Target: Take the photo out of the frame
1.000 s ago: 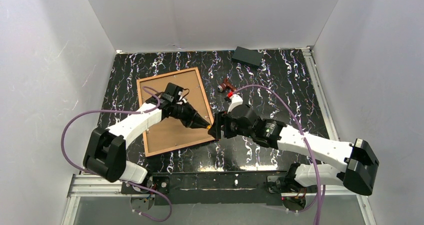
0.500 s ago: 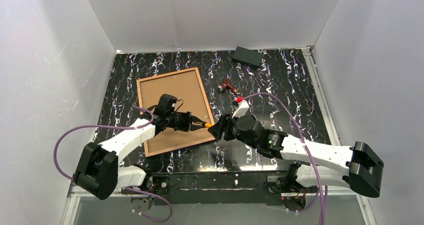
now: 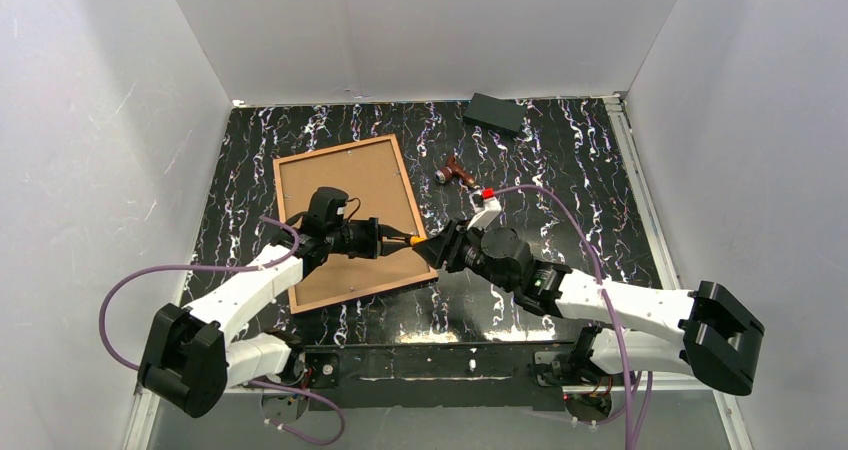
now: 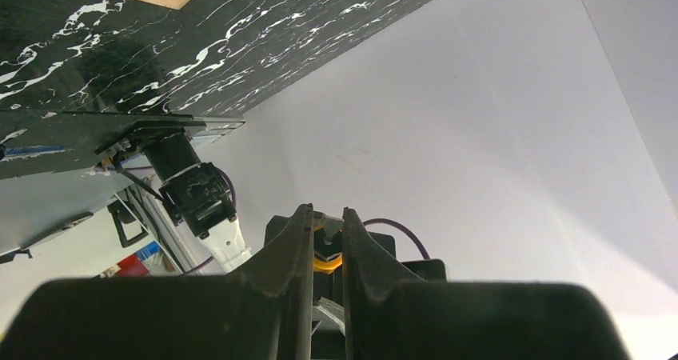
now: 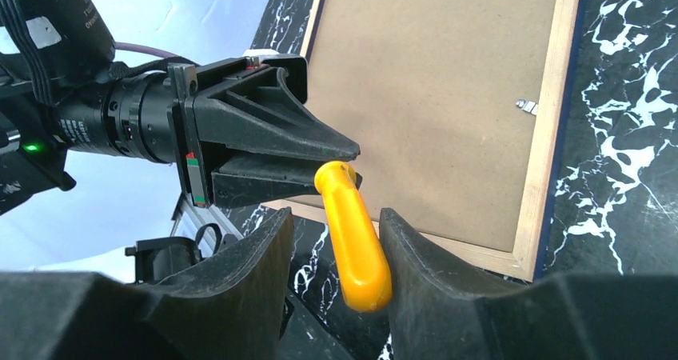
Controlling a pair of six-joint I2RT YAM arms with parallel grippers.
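Observation:
The frame (image 3: 283,215) lies face down on the black marbled table, its pale wood rim (image 5: 550,128) edged in navy. The photo shows only its brown board back (image 3: 340,175) (image 5: 448,72), held in by a small metal clip (image 5: 525,105). My left gripper (image 3: 405,239) (image 4: 326,210) hovers over the frame's near right corner, shut on the tip end of an orange-handled tool (image 3: 418,240) (image 5: 352,240). My right gripper (image 3: 433,248) (image 5: 336,216) is open around the orange handle. The handle touches one finger (image 5: 416,256), with a gap to the other.
A black block (image 3: 496,113) lies at the table's back edge. A small red-brown tool (image 3: 456,173) rests right of the frame. White walls close in three sides. Purple cables loop from both arms.
The left gripper drew back and levelled out with the orange tool. The right gripper shifted right and its jaws narrowed around the handle.

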